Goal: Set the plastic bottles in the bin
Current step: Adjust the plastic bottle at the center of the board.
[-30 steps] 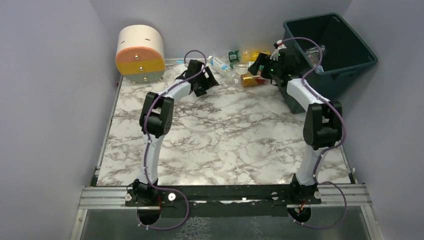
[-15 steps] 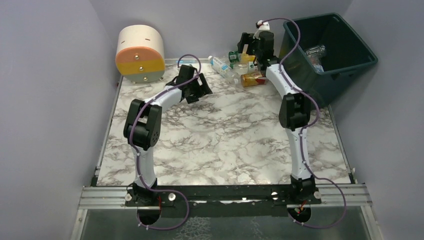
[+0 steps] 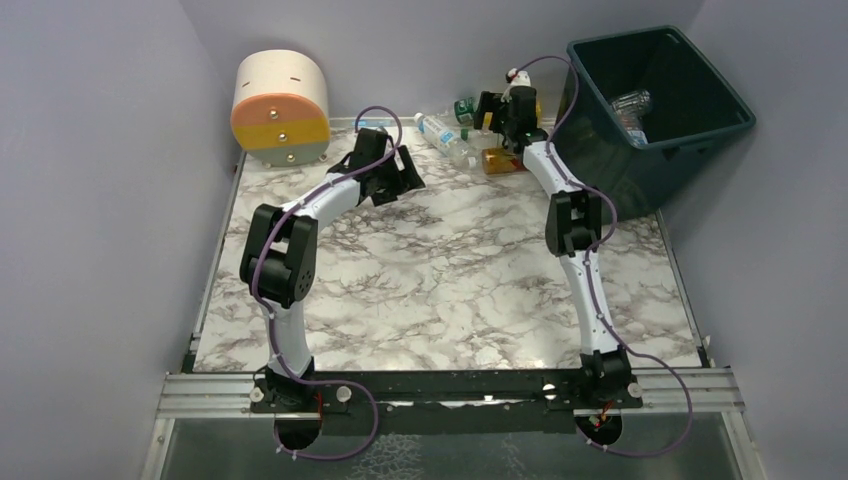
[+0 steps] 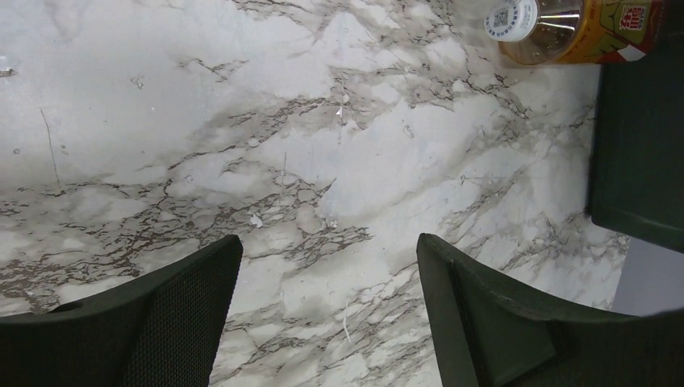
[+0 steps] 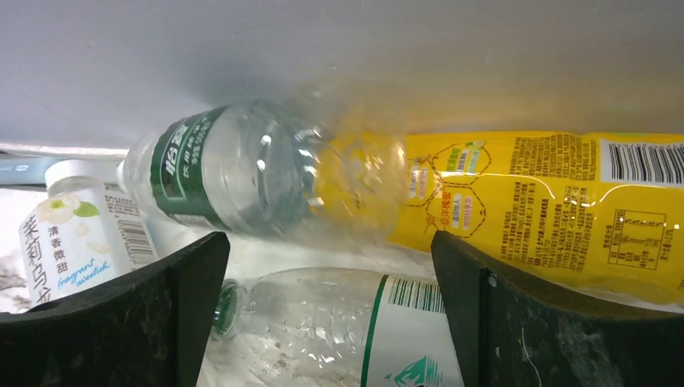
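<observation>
top: right tool (image 3: 497, 108) spread and empty, having swung from the bin (image 3: 742, 120) at upper right, is now hovering over the plastic bottles (image 3: 470, 138) at the upper-centre bench (image 3: 450, 270) edge | left wrist: left tool (image 4: 329, 250) is gaping over bare marble, orange bottle (image 4: 581, 28) lying upper right | right wrist: green-labelled bottle (image 5: 234, 169), yellow barcoded bottle (image 5: 524, 193), white label (image 5: 72, 234) reading "fragrant"

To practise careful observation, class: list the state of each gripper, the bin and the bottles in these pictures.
left gripper: open, holding nothing.
right gripper: open, empty, over the plastic bottles.
bin: upright, a clear bottle inside.
plastic bottles: lying on their sides, heaped together.
</observation>
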Action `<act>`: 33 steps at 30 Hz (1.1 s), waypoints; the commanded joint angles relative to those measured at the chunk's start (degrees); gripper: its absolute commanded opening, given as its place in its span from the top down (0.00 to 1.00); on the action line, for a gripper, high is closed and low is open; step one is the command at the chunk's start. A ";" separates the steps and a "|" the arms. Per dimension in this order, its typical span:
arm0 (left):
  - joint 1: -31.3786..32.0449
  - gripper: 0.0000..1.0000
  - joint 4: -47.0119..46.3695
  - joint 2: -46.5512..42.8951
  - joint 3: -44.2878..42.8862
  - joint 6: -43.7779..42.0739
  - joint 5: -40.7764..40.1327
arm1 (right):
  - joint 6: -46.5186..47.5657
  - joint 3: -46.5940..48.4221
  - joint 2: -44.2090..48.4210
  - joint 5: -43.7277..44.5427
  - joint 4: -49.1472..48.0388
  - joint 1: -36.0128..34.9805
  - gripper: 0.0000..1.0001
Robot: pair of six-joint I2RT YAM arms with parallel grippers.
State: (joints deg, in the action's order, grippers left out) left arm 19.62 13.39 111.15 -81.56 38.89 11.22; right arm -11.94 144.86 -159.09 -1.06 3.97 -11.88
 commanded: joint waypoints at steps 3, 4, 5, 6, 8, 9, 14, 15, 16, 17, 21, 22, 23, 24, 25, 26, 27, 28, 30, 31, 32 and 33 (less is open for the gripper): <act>0.49 0.16 -1.14 -1.69 0.82 -0.04 1.52 | -5.43 -3.33 3.03 -5.60 9.66 1.67 0.00; 0.53 0.16 -1.51 -1.65 1.06 0.15 1.71 | -5.81 -5.49 4.46 -6.25 10.02 1.61 0.00; 0.66 0.16 -1.79 -1.60 1.32 0.42 1.85 | -6.34 -8.37 6.04 -6.86 9.81 1.61 0.00; 0.68 0.16 -2.05 -1.64 1.50 0.59 1.95 | -6.72 -12.81 7.94 -7.27 9.57 1.62 0.01; 0.92 0.17 -2.74 -1.84 2.08 0.86 1.97 | -6.93 -18.88 11.44 -7.84 9.04 1.60 0.02; 1.02 0.17 -3.16 -2.01 2.37 1.06 2.08 | -7.07 -21.45 13.14 -8.34 8.91 1.60 0.02; 1.39 0.17 -4.72 -2.00 3.31 1.90 2.68 | -6.05 -34.07 20.88 -10.13 8.77 0.64 0.05; 1.54 0.17 -5.05 -1.95 3.50 2.03 2.85 | -5.47 -37.27 22.81 -10.34 8.36 0.19 0.05; 1.65 0.17 -5.31 -1.91 3.65 2.12 2.96 | -4.95 -40.26 25.22 -10.08 8.22 -0.46 0.05; 1.78 0.17 -5.53 -1.81 3.71 2.15 3.07 | -4.34 -43.89 27.45 -9.98 7.55 -1.18 0.05; 1.97 0.17 -6.01 -2.03 3.80 1.99 3.15 | -2.48 -55.77 39.55 -7.70 4.39 -3.87 0.06; 1.94 0.17 -6.19 -2.15 3.86 1.91 3.10 | -2.75 -56.83 42.92 -7.29 3.82 -3.84 0.06; 1.95 0.17 -6.24 -2.20 3.83 1.85 3.06 | -2.60 -56.13 44.37 -6.49 4.06 -3.86 0.05; 2.00 0.17 -6.20 -2.33 3.85 1.82 3.00 | -1.84 -53.91 45.07 -5.56 5.12 -3.85 0.05; 1.98 0.17 -6.13 -2.42 3.79 1.88 3.06 | -1.00 -50.32 44.73 -4.67 6.50 -3.85 0.04; 1.92 0.17 -5.89 -2.57 3.83 1.89 3.14 | -0.32 -46.40 43.79 -3.84 7.36 -3.85 0.03; 1.99 0.17 -5.65 -2.93 3.83 1.89 3.11 | 0.17 -42.56 42.12 -3.19 7.85 -3.85 0.03; 1.99 0.17 -5.43 -3.50 3.78 1.81 3.11 | 0.52 -38.28 40.02 -2.72 8.54 -3.85 0.02; 2.00 0.17 -5.25 -4.97 5.42 1.67 3.10 | 0.85 -29.60 34.59 -1.67 9.62 -3.85 0.02; 1.93 0.17 -5.10 -5.69 5.82 1.49 3.18 | 0.94 -26.24 31.69 -0.37 9.12 -3.83 0.02; 1.95 0.17 -4.80 -6.48 6.12 1.31 3.15 | 0.96 -23.20 28.96 0.35 7.59 -3.66 0.00; 1.94 0.16 -4.21 -7.19 6.41 1.13 3.01 | 0.65 -20.40 26.25 0.39 6.11 -3.25 0.00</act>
State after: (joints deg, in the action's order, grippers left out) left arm 21.41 9.19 109.12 -76.49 40.62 13.17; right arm -12.51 115.50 -123.37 -5.23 12.08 -16.03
